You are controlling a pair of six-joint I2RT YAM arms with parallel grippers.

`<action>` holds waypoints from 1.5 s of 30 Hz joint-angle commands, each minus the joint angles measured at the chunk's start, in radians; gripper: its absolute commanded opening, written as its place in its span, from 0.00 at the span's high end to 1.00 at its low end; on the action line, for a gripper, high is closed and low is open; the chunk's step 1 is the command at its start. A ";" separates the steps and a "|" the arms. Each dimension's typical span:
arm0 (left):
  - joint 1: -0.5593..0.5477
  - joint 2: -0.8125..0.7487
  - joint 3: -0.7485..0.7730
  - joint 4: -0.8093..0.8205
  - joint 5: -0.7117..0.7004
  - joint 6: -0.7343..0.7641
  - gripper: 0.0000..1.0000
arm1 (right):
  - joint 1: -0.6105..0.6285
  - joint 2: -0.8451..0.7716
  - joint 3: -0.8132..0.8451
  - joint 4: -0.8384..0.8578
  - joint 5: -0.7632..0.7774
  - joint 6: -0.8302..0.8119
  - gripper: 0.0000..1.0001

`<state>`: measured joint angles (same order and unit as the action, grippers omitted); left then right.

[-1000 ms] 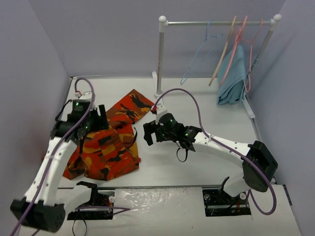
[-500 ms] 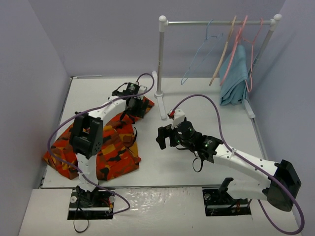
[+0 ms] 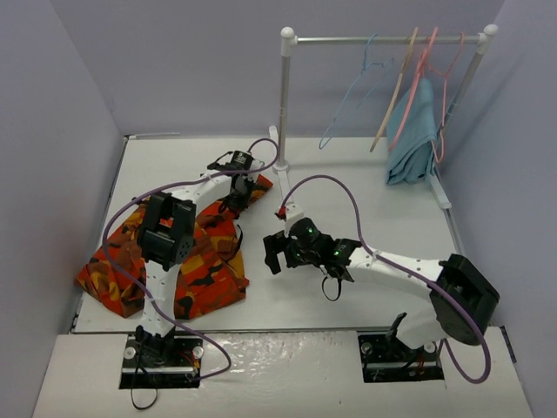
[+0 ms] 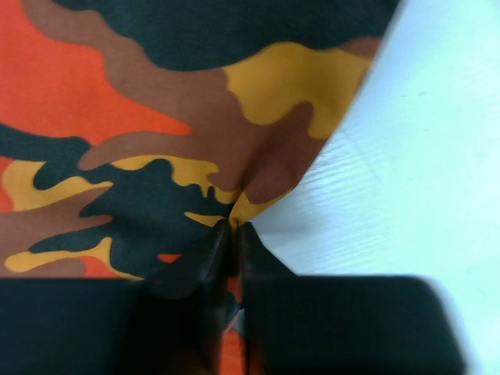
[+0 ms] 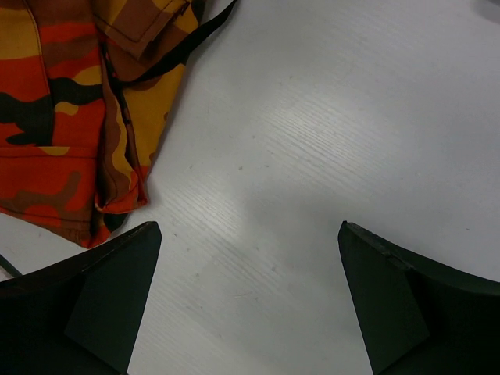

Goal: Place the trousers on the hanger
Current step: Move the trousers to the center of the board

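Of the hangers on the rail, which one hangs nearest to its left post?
The light-blue wire hanger; the tan wooden hanger and the pink hanger hang farther right, toward the teal cloth.

Even, bright light; left claw (image 4: 233,230) blurs up close.

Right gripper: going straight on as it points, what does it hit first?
Probably the bare table, straight ahead of the open right gripper; the trousers lie off to one side. Depth unclear.

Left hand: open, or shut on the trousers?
Shut on the trousers: in the left wrist view the left hand is closed tight, pinching a fold at their edge.
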<state>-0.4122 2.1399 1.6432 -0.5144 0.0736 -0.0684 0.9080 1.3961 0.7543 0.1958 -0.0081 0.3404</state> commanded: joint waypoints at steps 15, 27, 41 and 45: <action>0.187 -0.283 0.002 -0.087 -0.190 -0.154 1.00 | 0.151 0.504 0.309 0.308 0.045 -0.049 0.14; 0.300 -0.432 -0.022 -0.150 -0.189 -0.203 1.00 | 0.151 0.525 0.258 0.309 -0.032 -0.073 0.84; 0.525 -0.518 0.344 -0.310 -0.171 -0.217 1.00 | -0.066 -0.043 0.268 -0.083 0.290 -0.189 1.00; 0.595 -0.511 0.489 -0.350 -0.103 -0.273 1.00 | -0.109 -0.258 0.316 -0.267 0.420 -0.199 1.00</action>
<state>0.1222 1.6873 1.9622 -0.8343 -0.0802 -0.2733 0.8280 1.3653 0.9979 0.1249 0.2022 0.1767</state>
